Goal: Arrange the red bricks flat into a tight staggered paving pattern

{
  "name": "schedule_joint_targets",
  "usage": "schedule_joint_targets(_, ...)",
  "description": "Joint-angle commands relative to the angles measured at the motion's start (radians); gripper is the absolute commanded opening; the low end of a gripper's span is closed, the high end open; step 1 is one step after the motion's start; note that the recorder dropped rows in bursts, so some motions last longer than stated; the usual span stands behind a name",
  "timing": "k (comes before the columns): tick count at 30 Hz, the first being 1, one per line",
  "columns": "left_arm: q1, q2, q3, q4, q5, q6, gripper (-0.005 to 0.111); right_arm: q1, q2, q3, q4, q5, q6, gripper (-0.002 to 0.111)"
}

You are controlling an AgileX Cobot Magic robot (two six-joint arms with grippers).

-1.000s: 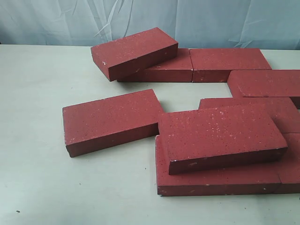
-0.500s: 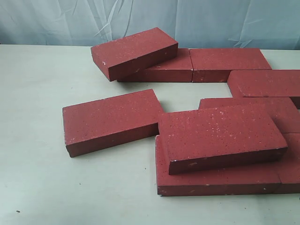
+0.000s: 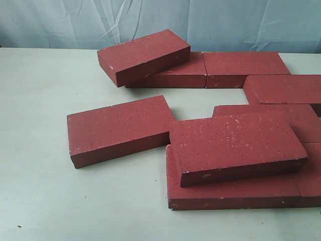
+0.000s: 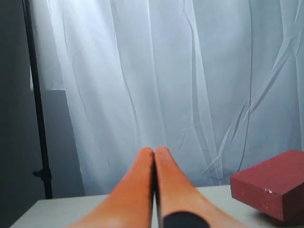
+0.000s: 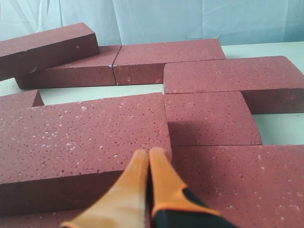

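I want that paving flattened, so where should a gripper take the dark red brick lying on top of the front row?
Take the dark red rectangular top brick across its narrow width, jaws on the two long side faces near mid-length, coming straight down. It rests raised on the lower red bricks, so both long sides look exposed; its length probably won't fit.

the bricks are dark red with tiny pale specks, the table pale grey-green, the curtain bluish white.
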Motion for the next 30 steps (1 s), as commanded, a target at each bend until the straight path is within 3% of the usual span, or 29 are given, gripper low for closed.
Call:
schedule_joint_targets(1,0.000,-0.004,0.005,0.011,-0.043,-0.002,0.000,-0.005,-0.005,0.001,0.002,-0.014,0.001,-0.001)
schedule_joint_targets(23,0.000,-0.004,0.005,0.009,-0.050,-0.063,0.000,-0.005,-0.005,0.001,-0.003,-0.012,0.001,-0.001)
schedule_joint_targets(30,0.000,-0.004,0.005,0.005,-0.107,-0.065,0.000,-0.005,-0.005,0.001,-0.003,-0.012,0.001,-0.001)
